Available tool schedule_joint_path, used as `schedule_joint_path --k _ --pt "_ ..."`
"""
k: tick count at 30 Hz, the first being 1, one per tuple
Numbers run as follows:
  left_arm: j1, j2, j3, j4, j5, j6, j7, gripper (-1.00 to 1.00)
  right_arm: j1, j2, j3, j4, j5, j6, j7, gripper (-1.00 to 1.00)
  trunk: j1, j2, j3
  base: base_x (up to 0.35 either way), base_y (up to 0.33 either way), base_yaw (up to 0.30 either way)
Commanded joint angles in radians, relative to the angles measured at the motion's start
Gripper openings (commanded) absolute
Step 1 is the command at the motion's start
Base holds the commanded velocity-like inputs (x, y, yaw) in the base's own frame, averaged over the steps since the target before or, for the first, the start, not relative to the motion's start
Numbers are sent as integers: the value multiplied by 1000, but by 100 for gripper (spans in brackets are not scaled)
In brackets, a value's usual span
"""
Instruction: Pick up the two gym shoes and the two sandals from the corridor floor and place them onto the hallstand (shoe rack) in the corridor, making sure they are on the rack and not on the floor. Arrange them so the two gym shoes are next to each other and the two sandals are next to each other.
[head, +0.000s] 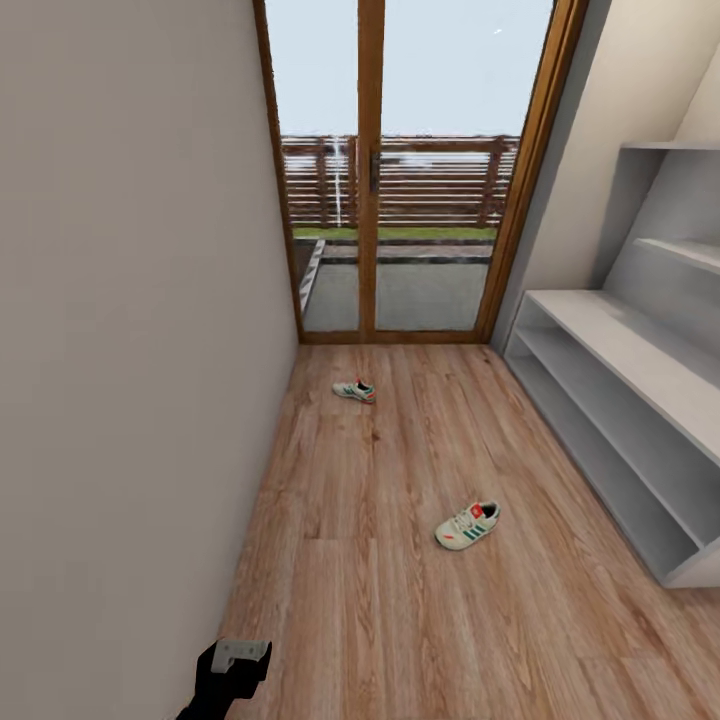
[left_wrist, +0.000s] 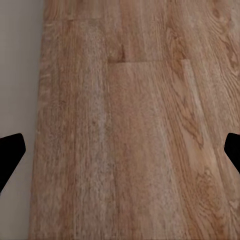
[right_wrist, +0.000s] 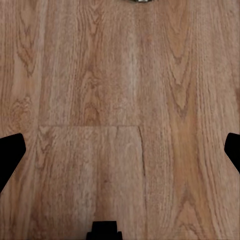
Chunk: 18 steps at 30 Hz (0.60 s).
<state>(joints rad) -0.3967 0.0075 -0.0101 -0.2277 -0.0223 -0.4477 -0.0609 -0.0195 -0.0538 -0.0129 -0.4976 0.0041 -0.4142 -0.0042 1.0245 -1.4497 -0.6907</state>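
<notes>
The left gripper (left_wrist: 120, 150) hung spread wide over the corridor floor (left_wrist: 135, 125), its two dark fingertips (left_wrist: 11, 152) far apart with only wood-grain planks between them and a strip of pale wall base just beside one tip. In the head view the left arm's end (head: 232, 668) sat low beside the grey left wall (head: 130, 330). The right gripper (right_wrist: 120, 150) was likewise spread wide and held nothing; bare planks lay between its tips, and a small dark piece of the robot showed at the frame edge beneath it. The nearer gym shoe (head: 467, 524) lay on the floor well ahead of the left gripper and off to its right, resting on its sole, apart from everything else. The farther gym shoe (head: 355, 390) lay still further ahead of that gripper, near the glass door (head: 400, 170) with its wooden frame at the corridor's end, and well apart from its mate. The hallstand (head: 640, 400) stood along the right wall, far to the right of the left gripper, with its long bench top, lower shelves and stepped wall shelves bare where they showed. Beyond the glass, a slatted wooden fence (head: 400, 180) and a strip of grass were visible.
</notes>
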Motion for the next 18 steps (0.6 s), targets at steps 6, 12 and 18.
schedule_joint_path --k 6,12,18 --pt "-1 0 0 1 -1 -3 -1 100 0 0 -1 1 1 -3 0 100 0 0 -1 284 0 2" --pt "-1 0 0 1 -1 -3 -1 100 0 0 -1 1 1 -3 0 100 0 0 -1 113 0 1" --pt "-1 0 0 1 -1 -3 -1 100 0 0 -1 1 1 -3 0 100 0 0 -1 31 0 0"
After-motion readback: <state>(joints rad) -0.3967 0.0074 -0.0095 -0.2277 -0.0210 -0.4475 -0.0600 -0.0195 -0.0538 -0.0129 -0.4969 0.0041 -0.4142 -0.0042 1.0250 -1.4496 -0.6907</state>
